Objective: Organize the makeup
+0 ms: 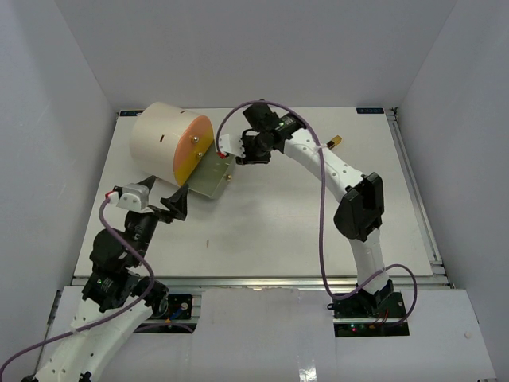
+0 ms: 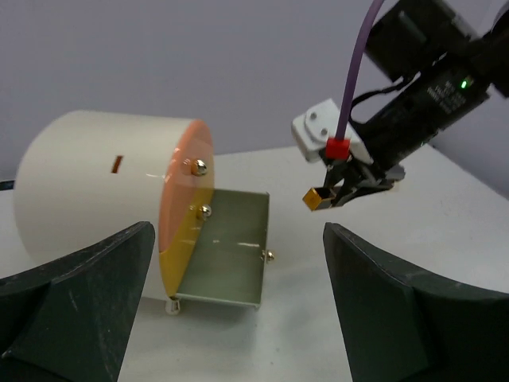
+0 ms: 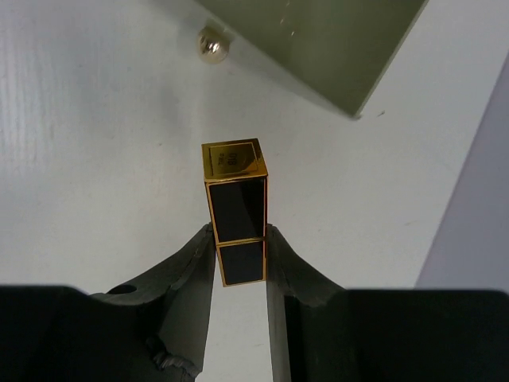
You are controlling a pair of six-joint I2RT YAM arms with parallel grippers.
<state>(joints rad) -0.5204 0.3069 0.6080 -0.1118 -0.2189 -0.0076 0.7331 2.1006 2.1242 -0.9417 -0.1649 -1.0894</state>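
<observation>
Nr open drawer (image 3: 318, 40), R gripper (image 3: 238, 237) clamps lipstick (image 3: 235, 199).

Arms: left arm (image 1: 97, 334) and right arm (image 1: 334, 163) are showing white shells with black joints.
Cable: purple cable (image 1: 321, 231) is trailing along each.
Gripper: right gripper (image 3: 238, 235) is showing matte black fingers (image 3: 187, 274).

We note bright, even light; faint glare streaks right of the cream cylinder (image 2: 95, 187); foreground below it is blurred

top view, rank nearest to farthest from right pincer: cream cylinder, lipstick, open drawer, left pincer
1. lipstick, gripped in the right pincer
2. open drawer, just to its left
3. cream cylinder, farther left
4. left pincer, near left side
</observation>
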